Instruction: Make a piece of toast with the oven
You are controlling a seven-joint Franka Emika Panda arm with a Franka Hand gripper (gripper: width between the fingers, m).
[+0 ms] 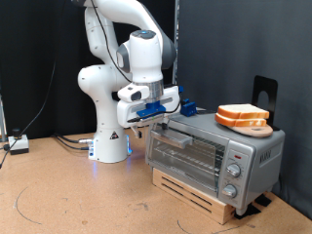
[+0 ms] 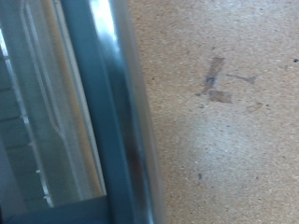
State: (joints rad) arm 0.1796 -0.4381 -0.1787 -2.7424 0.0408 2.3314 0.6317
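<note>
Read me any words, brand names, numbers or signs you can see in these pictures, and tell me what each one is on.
No text can be read in either view.
Toaster oven: the markings around its two knobs are too small and blurred to read.
Robot arm: a triangular warning sign on its base.
Wrist view: only bits of tape on the tabletop, no writing.
</note>
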